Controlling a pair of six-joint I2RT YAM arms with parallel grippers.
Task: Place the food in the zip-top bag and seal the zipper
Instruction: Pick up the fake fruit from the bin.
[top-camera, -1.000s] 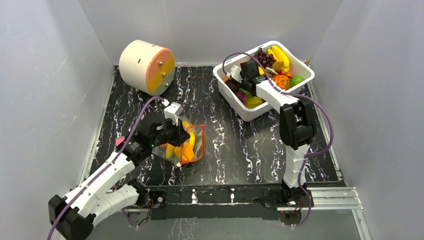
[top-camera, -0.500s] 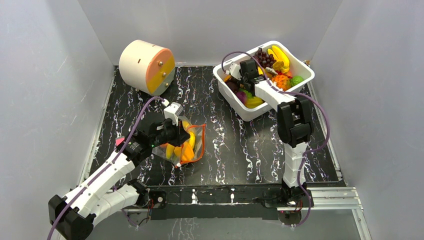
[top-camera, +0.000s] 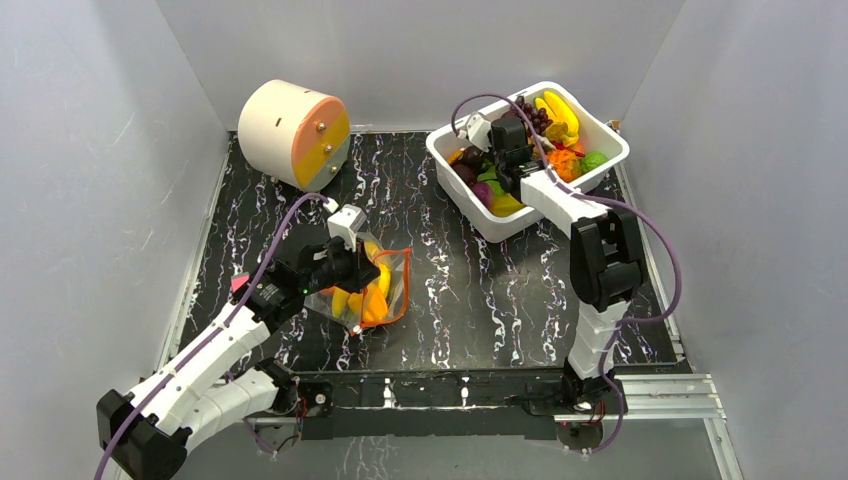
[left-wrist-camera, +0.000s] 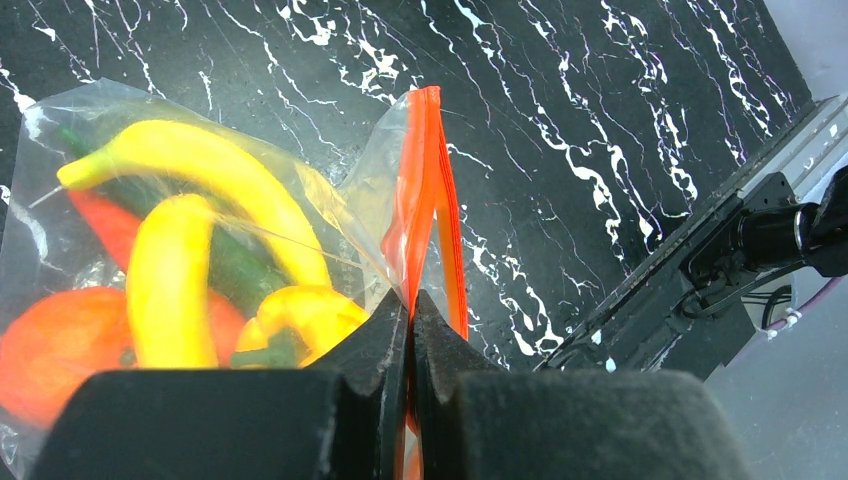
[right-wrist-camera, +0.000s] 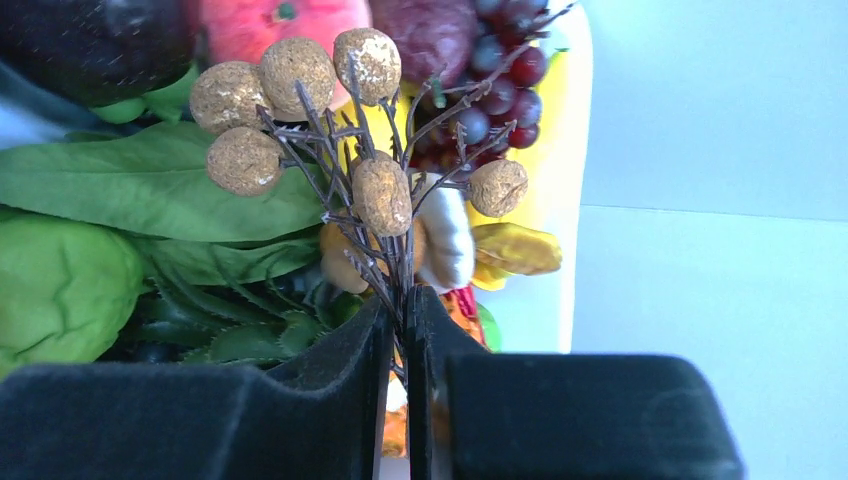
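1. Where the left gripper meets the clear, crinkly zip-top bag, both black fingers are pressed together on the thin orange-red plastic zipper. The strip runs straight out ahead of the fingertips.
2. Bag body lies left of those fingers, on the black white-veined table.
3. Inside the bag: two yellow plastic bananas, a round orange piece, and a yellow pepper-like piece just beside the left finger.
4. Right gripper hangs over the white rectangular tub. Its fingers are closed on the dark stems of a twig sprig bearing brown cork-like balls, which stands ahead of the tips.
5. Purple grapes lie beyond the sprig; a broad green leaf lies left of the fingers.
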